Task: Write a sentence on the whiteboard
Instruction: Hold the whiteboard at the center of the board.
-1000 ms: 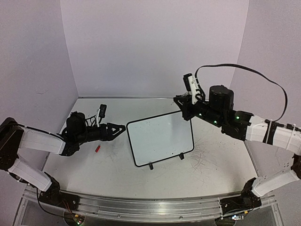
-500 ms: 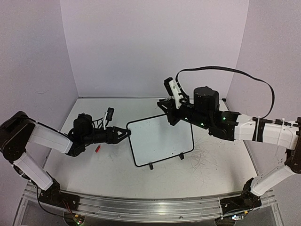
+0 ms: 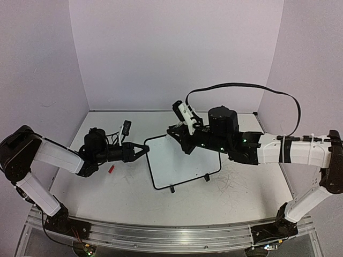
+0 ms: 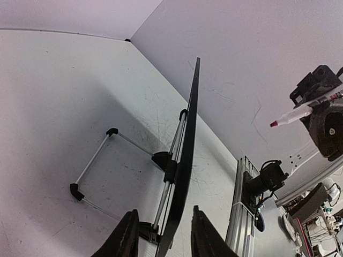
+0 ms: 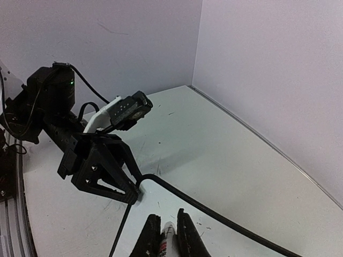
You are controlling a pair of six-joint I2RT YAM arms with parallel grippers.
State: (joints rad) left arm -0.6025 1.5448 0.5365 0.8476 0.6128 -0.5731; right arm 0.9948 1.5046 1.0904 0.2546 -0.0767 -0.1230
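Observation:
The whiteboard (image 3: 185,158) stands tilted on its black feet at mid-table and is blank. My left gripper (image 3: 143,149) is at its upper left corner. In the left wrist view the board (image 4: 188,128) runs edge-on between that gripper's (image 4: 163,210) jaws, with a gap showing on each side. My right gripper (image 3: 178,137) hovers over the board's upper left part, shut on a marker (image 5: 165,242). The marker's red tip (image 4: 274,123) points toward the board. From the right wrist, the white face (image 5: 220,242) lies just below the gripper (image 5: 165,219).
A small red marker cap (image 3: 111,168) lies on the grey tabletop left of the board. Purple walls close in the back and both sides. The board's wire stand (image 4: 94,160) spreads behind it. A black cable (image 3: 241,85) arcs above the right arm.
The left gripper moved right to the board's corner and its jaws narrowed around the edge. The right arm swung left, carrying the marker over the board's upper left.

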